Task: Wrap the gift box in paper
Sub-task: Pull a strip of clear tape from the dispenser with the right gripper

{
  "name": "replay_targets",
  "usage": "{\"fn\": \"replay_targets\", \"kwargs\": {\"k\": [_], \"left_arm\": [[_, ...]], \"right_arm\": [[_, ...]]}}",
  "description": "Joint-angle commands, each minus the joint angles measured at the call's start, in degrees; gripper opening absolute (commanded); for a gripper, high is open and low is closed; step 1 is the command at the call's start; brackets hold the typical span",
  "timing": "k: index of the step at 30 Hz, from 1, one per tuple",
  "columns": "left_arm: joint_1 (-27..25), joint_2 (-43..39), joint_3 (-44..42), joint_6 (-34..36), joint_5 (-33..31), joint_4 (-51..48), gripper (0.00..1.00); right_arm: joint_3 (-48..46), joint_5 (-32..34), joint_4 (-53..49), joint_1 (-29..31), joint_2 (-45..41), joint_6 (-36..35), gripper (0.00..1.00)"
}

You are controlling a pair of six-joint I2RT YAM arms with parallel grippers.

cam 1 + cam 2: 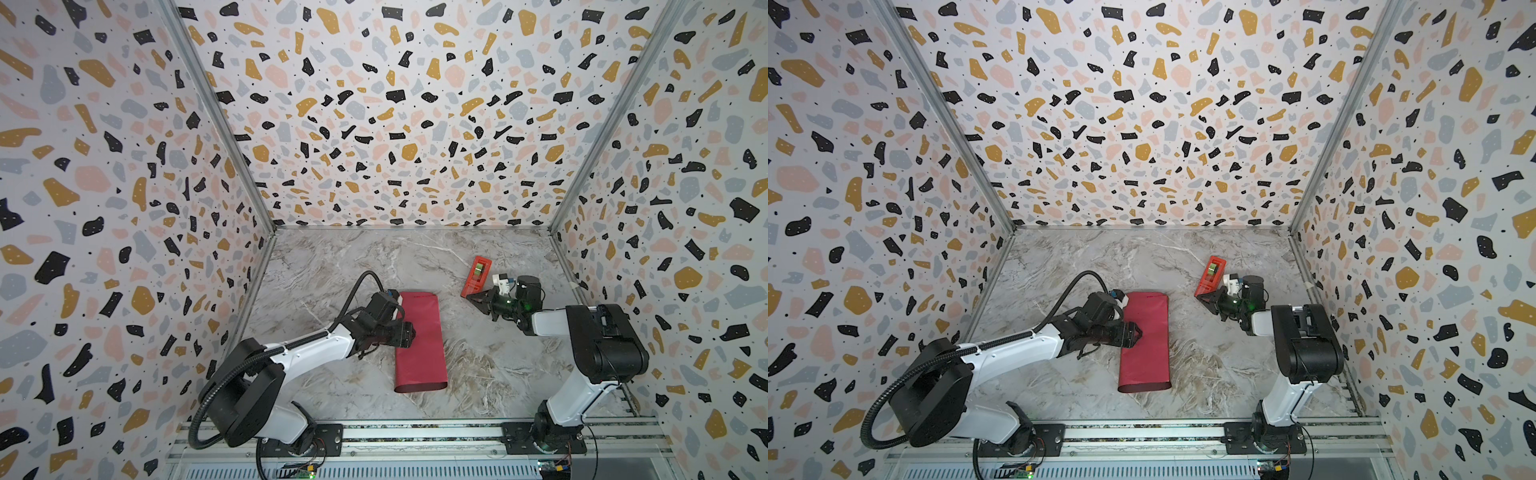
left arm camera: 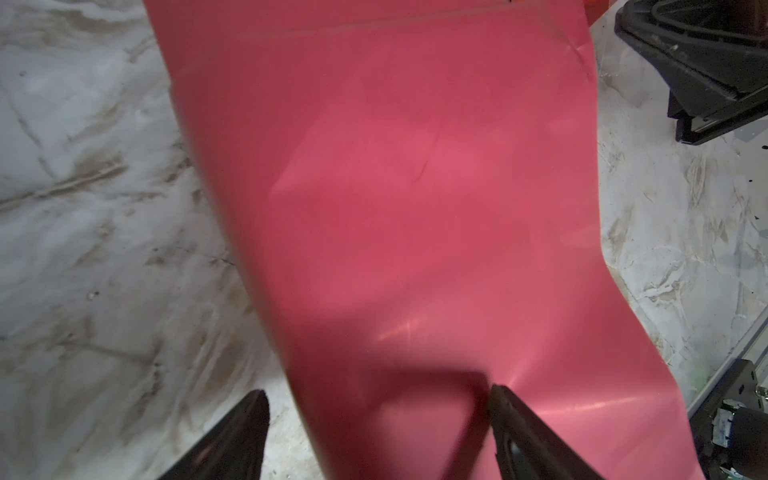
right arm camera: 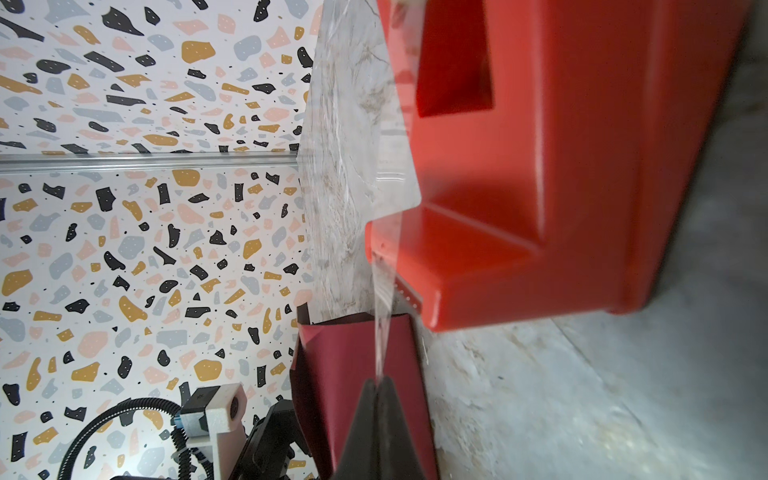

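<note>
**Top views:** one paper (image 1: 419, 340) (image 1: 1146, 340), folded into a long sleeve with its near end open, lies mid-table (image 1: 332, 270). Gift box not visible; cannot tell if it is inside. One tape dispenser (image 1: 476, 276) (image 1: 1211, 276) stands far right, with a roll seated in it. Bare marble lies on every side of the sleeve. Left gripper (image 1: 409, 334) (image 1: 1136, 332) is over the sleeve's left edge. Right gripper (image 1: 473, 298) (image 1: 1206, 300) is at the dispenser's near end.

**Left wrist:** left gripper (image 2: 376, 399) has its jaws apart, straddling the paper's (image 2: 415, 187) edge with nothing pinched.

**Right wrist:** right gripper (image 3: 376, 386) is closed on one clear tape strip (image 3: 382, 311) running to the dispenser (image 3: 561, 166).
</note>
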Motion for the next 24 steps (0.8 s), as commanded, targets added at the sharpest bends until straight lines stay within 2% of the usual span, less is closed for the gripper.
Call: {"fn": "replay_targets", "kwargs": {"k": [1, 19, 24], "left_arm": [[-0.2, 3.0, -2.5, 1.9, -5.1, -9.1, 0.83], [-0.3, 3.1, -2.9, 1.8, -5.2, -8.9, 0.83], [-0.2, 3.1, -3.1, 1.8, -5.1, -8.7, 0.83]], "right_arm": [[-0.6, -1.9, -1.6, 0.9, 0.4, -2.0, 0.0], [-1.0, -0.7, -3.6, 0.6, 1.2, -4.5, 0.0], [-0.8, 1.8, -6.8, 0.4, 1.2, -7.4, 0.0]]}}
